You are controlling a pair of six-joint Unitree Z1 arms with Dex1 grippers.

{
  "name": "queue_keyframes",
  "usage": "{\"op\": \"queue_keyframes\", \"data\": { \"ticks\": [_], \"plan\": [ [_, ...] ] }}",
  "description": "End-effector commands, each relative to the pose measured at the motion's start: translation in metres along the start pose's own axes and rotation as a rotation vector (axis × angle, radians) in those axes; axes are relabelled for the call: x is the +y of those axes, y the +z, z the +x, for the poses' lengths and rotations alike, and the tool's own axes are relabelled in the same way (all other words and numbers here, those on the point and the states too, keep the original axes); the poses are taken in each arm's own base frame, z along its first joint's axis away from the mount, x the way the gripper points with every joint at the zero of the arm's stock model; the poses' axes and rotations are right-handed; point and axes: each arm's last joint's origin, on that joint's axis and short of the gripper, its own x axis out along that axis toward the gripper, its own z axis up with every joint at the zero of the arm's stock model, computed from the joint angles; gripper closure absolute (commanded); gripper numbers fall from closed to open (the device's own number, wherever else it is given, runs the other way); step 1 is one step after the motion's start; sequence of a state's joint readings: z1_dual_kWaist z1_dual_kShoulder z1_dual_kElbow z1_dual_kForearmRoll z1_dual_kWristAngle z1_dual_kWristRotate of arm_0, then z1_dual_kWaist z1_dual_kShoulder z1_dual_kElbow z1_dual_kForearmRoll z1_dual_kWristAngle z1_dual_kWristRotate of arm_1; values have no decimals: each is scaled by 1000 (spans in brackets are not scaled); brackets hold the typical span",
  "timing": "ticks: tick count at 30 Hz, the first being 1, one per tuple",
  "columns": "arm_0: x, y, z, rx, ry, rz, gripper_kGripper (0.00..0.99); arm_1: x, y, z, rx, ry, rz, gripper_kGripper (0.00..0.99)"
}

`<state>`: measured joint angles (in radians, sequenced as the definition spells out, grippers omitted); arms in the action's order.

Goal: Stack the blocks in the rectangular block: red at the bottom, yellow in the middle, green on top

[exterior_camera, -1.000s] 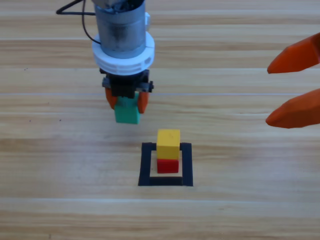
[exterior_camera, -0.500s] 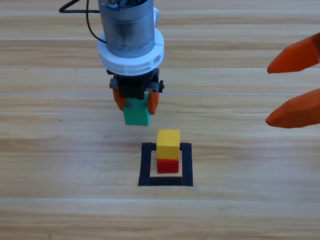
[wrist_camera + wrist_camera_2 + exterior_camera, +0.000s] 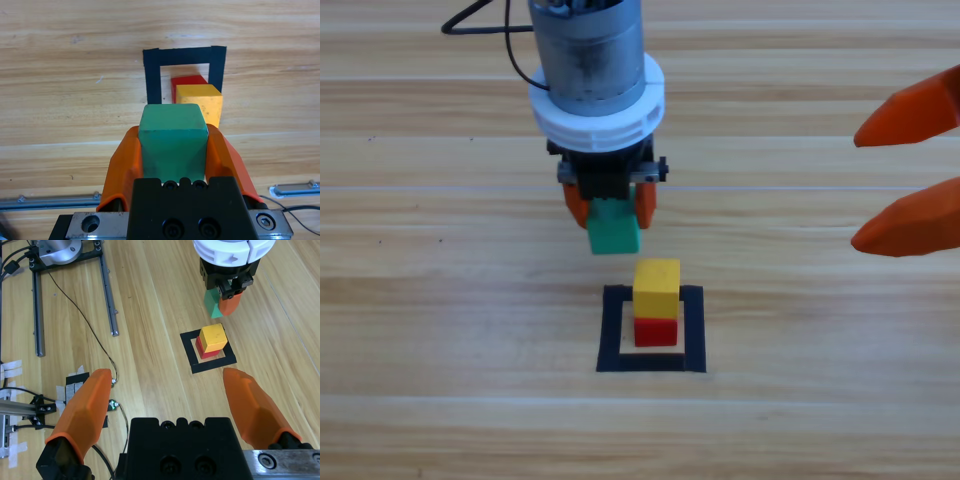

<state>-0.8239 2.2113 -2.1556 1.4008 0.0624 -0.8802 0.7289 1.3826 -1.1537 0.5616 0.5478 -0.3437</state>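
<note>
Across the pale wooden table (image 3: 440,420), the left gripper (image 3: 612,208) is carrying the small teal-green cube (image 3: 614,232), clamped between its orange jaws, and has been drifting rightward and nearer the black tape rectangle (image 3: 610,330) over the last second. The small yellow cube (image 3: 657,286) is sitting on the small red cube (image 3: 656,331) inside it, so only the final placement remains. The right gripper (image 3: 910,180) is waiting spread wide at the right edge, unmoved.

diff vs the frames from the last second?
The left gripper, shut on the green cube, has carried it rightward in the high view, closer to the stack. Nothing was grasped or released. Unchanged: yellow cube on the red cube inside the black tape rectangle, and the right gripper open at the right edge.
</note>
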Motion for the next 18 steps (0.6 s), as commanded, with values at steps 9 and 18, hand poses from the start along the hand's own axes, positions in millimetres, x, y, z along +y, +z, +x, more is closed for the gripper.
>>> {"op": "queue_keyframes", "data": {
  "ticks": [9, 18],
  "plan": [
    [-36, -20, 29, 18, 38, 85, 990, 4, -9, 5, 38, 27, 7, 10],
    [-39, -17, 39, 17, 58, 105, 990, 4, -9, 5, 37, 26, 6, 10]
  ]
}}
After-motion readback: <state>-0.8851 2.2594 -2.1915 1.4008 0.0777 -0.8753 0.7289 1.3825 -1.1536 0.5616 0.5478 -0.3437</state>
